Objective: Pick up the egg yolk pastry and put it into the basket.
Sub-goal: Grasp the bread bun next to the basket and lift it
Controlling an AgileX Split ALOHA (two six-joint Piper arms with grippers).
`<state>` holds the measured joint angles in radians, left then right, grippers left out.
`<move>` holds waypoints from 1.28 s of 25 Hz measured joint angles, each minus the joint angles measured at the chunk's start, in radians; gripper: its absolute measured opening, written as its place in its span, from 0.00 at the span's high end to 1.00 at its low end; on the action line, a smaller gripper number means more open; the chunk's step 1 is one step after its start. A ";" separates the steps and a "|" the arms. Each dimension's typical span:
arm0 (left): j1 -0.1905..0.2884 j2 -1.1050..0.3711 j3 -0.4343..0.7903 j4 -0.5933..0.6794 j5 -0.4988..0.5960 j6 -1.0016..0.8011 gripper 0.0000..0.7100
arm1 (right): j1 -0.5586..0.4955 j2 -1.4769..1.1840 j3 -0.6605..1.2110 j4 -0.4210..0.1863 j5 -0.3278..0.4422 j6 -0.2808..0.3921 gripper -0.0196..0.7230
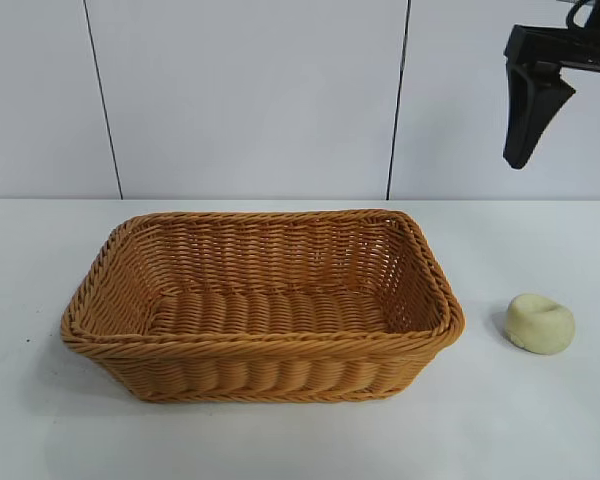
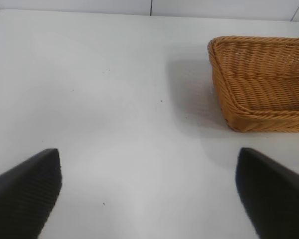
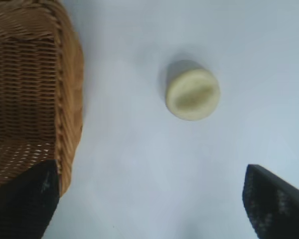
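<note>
The egg yolk pastry (image 1: 540, 323), a small pale yellow dimpled bun, lies on the white table to the right of the basket (image 1: 260, 345). The basket is large, orange-brown wicker, and nothing shows inside it. My right gripper (image 1: 530, 120) hangs high above the table at the upper right, over the pastry; in the right wrist view it is open (image 3: 149, 199), with the pastry (image 3: 193, 94) below it and the basket's end (image 3: 70, 99) beside one finger. My left gripper (image 2: 149, 194) is open over bare table, with the basket corner (image 2: 229, 99) off to one side.
The white tabletop (image 1: 280, 440) lies all round the basket. A white panelled wall (image 1: 250, 100) stands behind the table.
</note>
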<state>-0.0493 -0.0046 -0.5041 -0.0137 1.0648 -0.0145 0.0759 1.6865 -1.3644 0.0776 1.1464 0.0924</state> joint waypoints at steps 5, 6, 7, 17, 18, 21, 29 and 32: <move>0.000 0.000 0.000 0.000 0.000 0.000 0.02 | -0.043 0.037 0.000 0.000 -0.025 -0.015 0.04; 0.000 0.000 0.000 0.000 0.000 0.000 0.02 | -0.043 0.045 0.000 0.000 -0.033 -0.015 0.04; 0.000 0.000 0.000 0.000 0.000 0.000 0.02 | -0.043 0.053 0.000 0.001 -0.042 -0.016 0.04; 0.000 0.000 0.000 0.000 0.000 0.000 0.02 | -0.043 0.263 0.000 0.003 -0.131 -0.013 0.04; 0.000 0.000 0.000 0.000 0.000 0.000 0.02 | -0.043 0.285 0.000 0.003 -0.147 -0.008 0.04; 0.000 0.000 0.000 0.000 0.000 0.000 0.02 | -0.043 0.359 0.000 0.003 -0.168 -0.004 0.04; 0.000 0.000 0.000 0.000 0.000 0.000 0.02 | -0.043 0.445 0.000 0.003 -0.190 0.000 0.04; 0.000 0.000 0.000 0.000 0.000 0.000 0.02 | -0.043 0.445 0.000 0.003 -0.206 0.000 0.07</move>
<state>-0.0493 -0.0046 -0.5041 -0.0137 1.0648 -0.0143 0.0332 2.1316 -1.3644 0.0807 0.9403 0.0928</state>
